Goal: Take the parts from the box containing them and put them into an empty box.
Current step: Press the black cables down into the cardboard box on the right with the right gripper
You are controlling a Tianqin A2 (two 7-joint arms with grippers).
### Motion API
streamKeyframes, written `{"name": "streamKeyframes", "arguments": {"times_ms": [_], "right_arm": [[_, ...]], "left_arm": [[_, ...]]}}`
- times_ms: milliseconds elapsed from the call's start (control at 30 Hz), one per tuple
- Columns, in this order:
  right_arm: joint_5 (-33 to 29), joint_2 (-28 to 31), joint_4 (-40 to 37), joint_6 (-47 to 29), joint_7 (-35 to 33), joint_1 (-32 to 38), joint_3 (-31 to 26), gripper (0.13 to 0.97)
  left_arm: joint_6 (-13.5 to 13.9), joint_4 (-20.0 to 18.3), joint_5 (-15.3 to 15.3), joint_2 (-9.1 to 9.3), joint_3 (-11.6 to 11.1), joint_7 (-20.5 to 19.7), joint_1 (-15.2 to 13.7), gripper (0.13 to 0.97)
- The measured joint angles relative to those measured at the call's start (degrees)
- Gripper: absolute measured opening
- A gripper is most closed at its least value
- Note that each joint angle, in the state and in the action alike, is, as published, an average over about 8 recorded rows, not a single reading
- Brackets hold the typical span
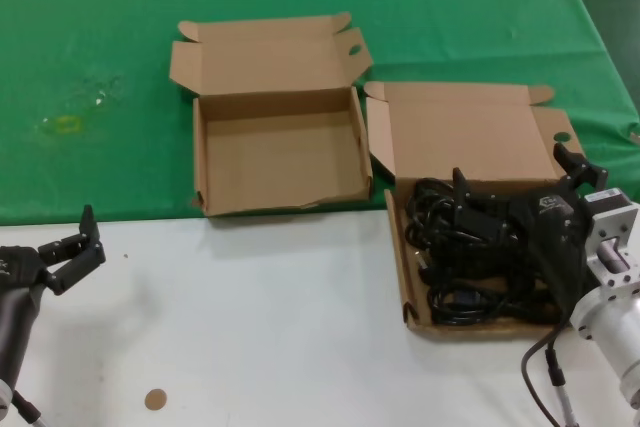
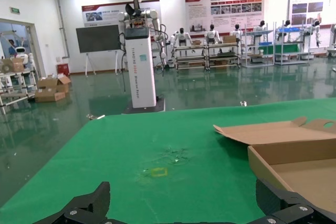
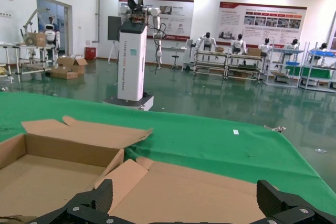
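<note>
Full box (image 1: 412, 277) of black cable parts (image 1: 470, 262) lies right of the empty box (image 1: 275, 152), lids back for access; right gripper (image 1: 520, 187) spread wide above parts, holding nothing; left gripper (image 1: 72, 247) open, idle, left of the empty box.

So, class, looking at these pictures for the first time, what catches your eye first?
Two open cardboard boxes on a table partly covered by green cloth: the left box is bare inside, the right box holds tangled black cables. The right tool hangs open over those cables; the left tool waits open at the near left.
</note>
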Motion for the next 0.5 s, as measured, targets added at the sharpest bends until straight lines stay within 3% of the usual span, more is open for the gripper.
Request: {"name": "streamKeyframes", "arguments": {"times_ms": [500], "right_arm": [[0.0, 0.0, 0.0, 0.0, 0.0, 0.0, 0.0, 0.966]], "left_arm": [[0.0, 0.0, 0.0, 0.0, 0.0, 0.0, 0.0, 0.966]]}}
